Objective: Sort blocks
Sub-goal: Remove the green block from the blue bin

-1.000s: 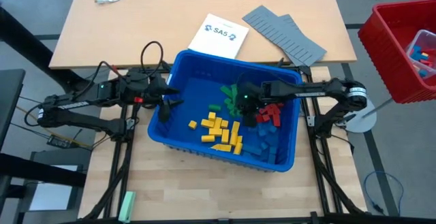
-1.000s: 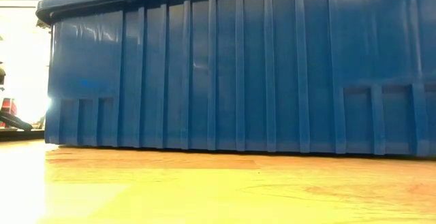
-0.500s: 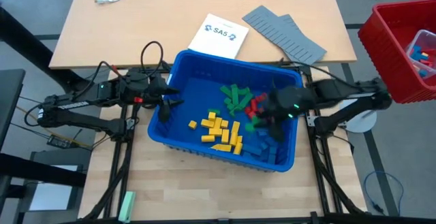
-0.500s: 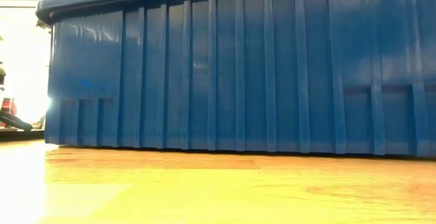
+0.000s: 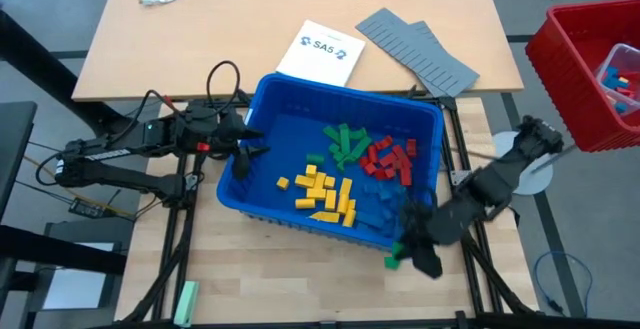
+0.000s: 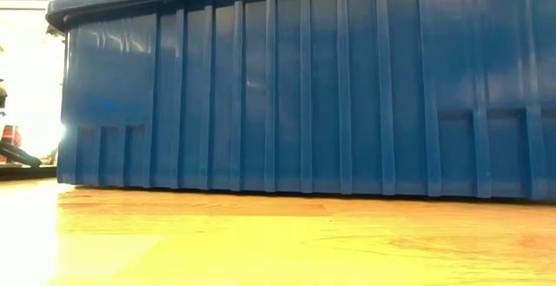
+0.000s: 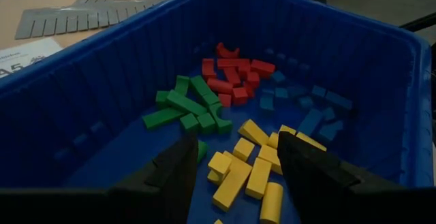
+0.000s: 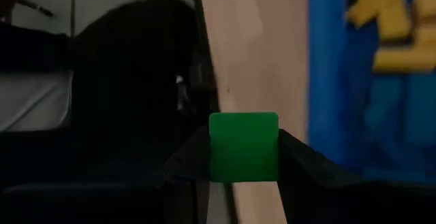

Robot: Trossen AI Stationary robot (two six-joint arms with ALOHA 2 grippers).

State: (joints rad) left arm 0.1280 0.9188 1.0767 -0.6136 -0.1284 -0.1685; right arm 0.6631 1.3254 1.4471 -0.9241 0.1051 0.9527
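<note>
item: wooden table (image 5: 250, 29), largest surface, carried the loose extras at its far side, presumably parked there out of the working zone. item: blue bin (image 5: 262, 99), set centrally between both arms so either could reach in; its ribbed wall filled the low view (image 6: 304, 86). item: red crate (image 5: 560, 49), off the table's right edge, held a few mixed blocks, use unclear. item: grey ridged panels (image 5: 415, 47), overlapping, flat on the table beyond the bin, unused. item: white sheet (image 5: 318, 51), just beyond the bin's far rim, printed "sa5" with small blue marks either side; the only legible writing found, no brand seen elsewhere. item: left gripper (image 5: 248, 147), at the bin's left rim, fingers about half open and empty, apparently waiting; its wrist view looked down over the contents past the left gripper (image 7: 235, 176). item: right gripper (image 5: 405, 254), outside the bin by its near right corner, over the table's near edge, jaws closed narrowly on one green block (image 8: 243, 146), probably being carried out of the bin; its destination could not be told. item: pale green bar (image 5: 186, 299), lying at the near left, apart from everything. item: the blocks, inside the bin, already grouped by colour, which suggested sorting was well advanced: yellow blocks (image 5: 322, 194) near the middle, green blocks (image 5: 345, 141) and red blocks (image 5: 390, 159) toward the far side, blue blocks (image 5: 385, 209) at the near right, hard to count against the blue floor.
</note>
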